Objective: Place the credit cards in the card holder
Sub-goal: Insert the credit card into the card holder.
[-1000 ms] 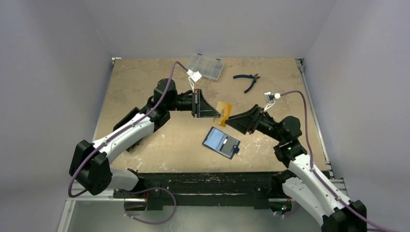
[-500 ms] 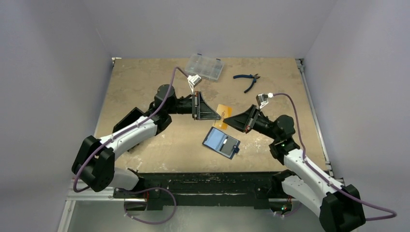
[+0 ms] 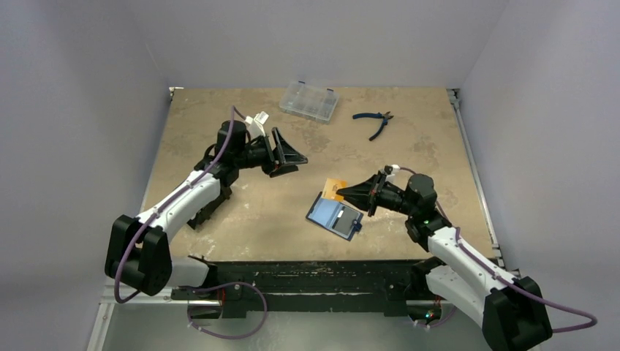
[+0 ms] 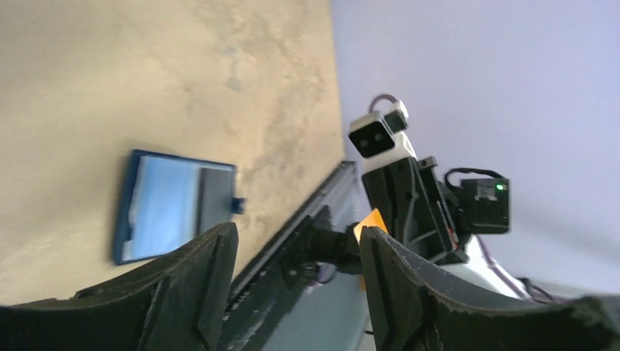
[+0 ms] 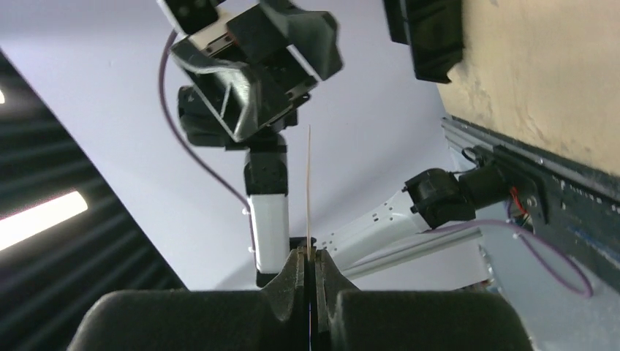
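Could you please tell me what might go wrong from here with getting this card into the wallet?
The right gripper pinches the orange card by one edge only, with most of it sticking out past the jaws, so it could twist or slip on contact. The wallet lies open and unheld, with the left gripper open and away from it, so a push from the card might slide it.
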You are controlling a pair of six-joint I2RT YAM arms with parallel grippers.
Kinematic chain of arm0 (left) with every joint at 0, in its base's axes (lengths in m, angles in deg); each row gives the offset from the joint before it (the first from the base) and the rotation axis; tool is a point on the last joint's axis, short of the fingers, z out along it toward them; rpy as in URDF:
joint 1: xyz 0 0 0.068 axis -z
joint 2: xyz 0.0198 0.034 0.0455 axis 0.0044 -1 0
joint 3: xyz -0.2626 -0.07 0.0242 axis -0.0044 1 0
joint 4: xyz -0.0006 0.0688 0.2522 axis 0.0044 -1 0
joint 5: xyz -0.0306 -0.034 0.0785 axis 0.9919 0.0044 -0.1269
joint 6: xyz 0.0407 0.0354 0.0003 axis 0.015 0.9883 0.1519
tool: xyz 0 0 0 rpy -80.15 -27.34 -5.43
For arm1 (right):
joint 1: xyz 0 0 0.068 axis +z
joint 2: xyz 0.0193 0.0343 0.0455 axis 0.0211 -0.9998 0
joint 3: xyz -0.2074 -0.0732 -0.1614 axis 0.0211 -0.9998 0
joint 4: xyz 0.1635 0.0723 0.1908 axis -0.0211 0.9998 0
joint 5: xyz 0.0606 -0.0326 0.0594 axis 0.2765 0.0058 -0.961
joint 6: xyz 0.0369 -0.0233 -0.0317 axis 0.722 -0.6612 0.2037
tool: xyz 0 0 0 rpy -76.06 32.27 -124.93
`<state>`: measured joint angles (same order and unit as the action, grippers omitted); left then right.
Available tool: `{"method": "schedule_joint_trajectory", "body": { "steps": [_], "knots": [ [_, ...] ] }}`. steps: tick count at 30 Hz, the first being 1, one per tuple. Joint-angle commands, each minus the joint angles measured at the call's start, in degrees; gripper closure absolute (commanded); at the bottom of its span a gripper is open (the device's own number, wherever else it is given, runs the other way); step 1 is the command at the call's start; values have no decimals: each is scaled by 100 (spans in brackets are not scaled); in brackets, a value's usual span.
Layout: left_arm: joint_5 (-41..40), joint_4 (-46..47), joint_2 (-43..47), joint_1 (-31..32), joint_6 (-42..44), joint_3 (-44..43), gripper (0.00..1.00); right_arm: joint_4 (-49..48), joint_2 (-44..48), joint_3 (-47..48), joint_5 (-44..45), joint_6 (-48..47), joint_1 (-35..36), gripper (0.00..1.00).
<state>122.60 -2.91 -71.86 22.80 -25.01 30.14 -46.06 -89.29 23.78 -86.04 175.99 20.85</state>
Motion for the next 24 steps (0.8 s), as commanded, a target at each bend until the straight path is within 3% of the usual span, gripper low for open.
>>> {"method": "schedule_joint_trajectory", "body": {
  "steps": [1, 7, 10, 14, 18, 24],
  "knots": [
    [-730, -1525, 182, -41, 1223, -429, 34, 722, 60, -221, -50, 785, -28, 100],
    [-619, -1161, 137, 90, 1342, -152, 34, 1422, 132, -209, 428, 126, -135, 100],
    [-561, -843, -253, 536, 1444, -104, 34, 1963, -171, -15, 838, -1592, -352, 100],
    [-758, -503, -934, 1035, 1600, -178, 41, 979, -1066, -78, 377, -3956, -596, 100],
    [-585, 182, -1540, 1170, 1460, -221, 55, 129, -1539, -369, 238, -4241, -603, 100],
    [-223, 1040, -2386, 1244, 1071, -155, 71, 706, -1810, -135, 77, -4992, -604, 100]
  ]
}}
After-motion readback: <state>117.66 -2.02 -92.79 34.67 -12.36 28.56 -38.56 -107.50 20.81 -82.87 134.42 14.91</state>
